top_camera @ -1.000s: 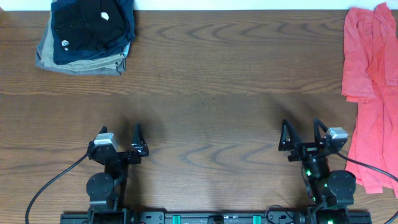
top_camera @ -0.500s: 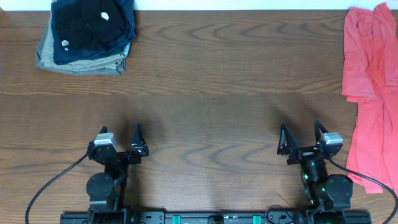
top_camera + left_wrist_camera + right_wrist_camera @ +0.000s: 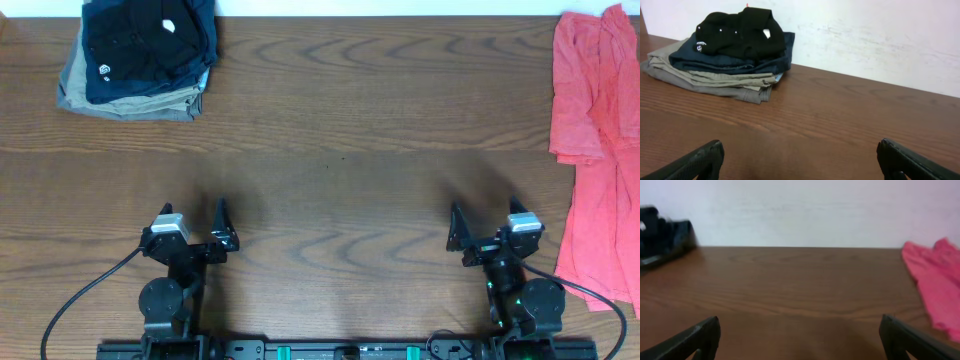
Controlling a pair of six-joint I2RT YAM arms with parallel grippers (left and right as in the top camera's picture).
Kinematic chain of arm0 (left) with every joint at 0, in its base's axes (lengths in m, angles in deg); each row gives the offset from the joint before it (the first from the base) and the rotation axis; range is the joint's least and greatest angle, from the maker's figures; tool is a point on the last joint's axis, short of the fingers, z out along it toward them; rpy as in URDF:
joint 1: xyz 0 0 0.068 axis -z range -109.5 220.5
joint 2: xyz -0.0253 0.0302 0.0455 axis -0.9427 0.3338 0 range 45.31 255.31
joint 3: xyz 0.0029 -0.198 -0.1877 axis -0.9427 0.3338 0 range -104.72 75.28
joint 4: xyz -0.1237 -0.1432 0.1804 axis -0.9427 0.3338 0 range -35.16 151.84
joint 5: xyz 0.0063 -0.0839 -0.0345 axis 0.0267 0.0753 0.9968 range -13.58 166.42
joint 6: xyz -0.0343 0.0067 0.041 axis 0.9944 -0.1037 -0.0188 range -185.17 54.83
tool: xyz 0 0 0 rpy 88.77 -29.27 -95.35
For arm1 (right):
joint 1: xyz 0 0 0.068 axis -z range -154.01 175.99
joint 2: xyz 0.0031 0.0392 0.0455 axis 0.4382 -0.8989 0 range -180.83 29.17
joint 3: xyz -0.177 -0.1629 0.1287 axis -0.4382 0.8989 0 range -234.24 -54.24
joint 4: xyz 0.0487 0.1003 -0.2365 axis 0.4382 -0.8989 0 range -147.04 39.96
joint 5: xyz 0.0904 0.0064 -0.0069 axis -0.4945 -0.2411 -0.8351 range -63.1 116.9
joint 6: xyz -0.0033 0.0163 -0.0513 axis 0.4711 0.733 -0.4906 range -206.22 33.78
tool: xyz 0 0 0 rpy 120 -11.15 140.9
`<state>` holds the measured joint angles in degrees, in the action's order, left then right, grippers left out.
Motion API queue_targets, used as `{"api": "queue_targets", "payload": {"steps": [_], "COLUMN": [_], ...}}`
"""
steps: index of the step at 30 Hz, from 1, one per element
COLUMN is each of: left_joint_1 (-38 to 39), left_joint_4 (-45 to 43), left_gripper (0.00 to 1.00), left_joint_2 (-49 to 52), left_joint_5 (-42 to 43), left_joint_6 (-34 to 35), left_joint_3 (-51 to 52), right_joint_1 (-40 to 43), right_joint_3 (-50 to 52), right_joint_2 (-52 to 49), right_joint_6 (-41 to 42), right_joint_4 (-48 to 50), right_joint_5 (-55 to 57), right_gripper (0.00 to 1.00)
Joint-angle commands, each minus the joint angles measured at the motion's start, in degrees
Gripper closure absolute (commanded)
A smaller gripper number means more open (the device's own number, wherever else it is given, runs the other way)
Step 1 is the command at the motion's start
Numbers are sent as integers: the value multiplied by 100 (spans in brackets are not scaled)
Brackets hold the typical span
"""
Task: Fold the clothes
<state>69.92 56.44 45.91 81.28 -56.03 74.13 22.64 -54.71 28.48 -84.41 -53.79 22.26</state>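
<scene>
Looking for where you stand in the folding? One pile of folded clothes point(image 3: 135, 65) sits at the far left corner of the table point(image 3: 340, 130), with a black shirt point(image 3: 150, 30) bearing a small white logo on top.

So what remains for you?

A red garment point(image 3: 595, 150) lies rumpled and unfolded along the right edge of the table. Judging by that, it is the next piece, and its fold has not begun.

And your grippers?

Both sit at the near edge of the table, well apart from any cloth. The left gripper point(image 3: 193, 218) and the right gripper point(image 3: 484, 216) each have their jaws spread wide with nothing between them.

Your next move, then?

You would likely send the right gripper out to the red garment, pinch it at a hem, and draw it toward the middle of the table, where both arms can spread it flat. Aim for a single layer. The cloth is bunched, and a pinch through two layers would probably bring it over in a lump.
</scene>
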Motion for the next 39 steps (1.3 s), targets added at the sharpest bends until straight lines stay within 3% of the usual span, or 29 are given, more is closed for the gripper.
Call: {"api": "queue_targets", "payload": {"steps": [1, 39], "left_joint_1": [28, 28], "left_joint_4": [201, 201], "left_gripper": [2, 2], "left_joint_2": [-37, -37], "left_joint_5": [44, 44], "left_joint_6": [-33, -33], "left_joint_3": [92, 92], "right_joint_1": [-31, 306], "right_joint_3": [15, 15], "right_joint_2": [42, 39], "right_joint_6": [-852, -863], "right_joint_4": [-31, -24], "right_joint_5": [81, 76], "right_gripper": [1, 1]}}
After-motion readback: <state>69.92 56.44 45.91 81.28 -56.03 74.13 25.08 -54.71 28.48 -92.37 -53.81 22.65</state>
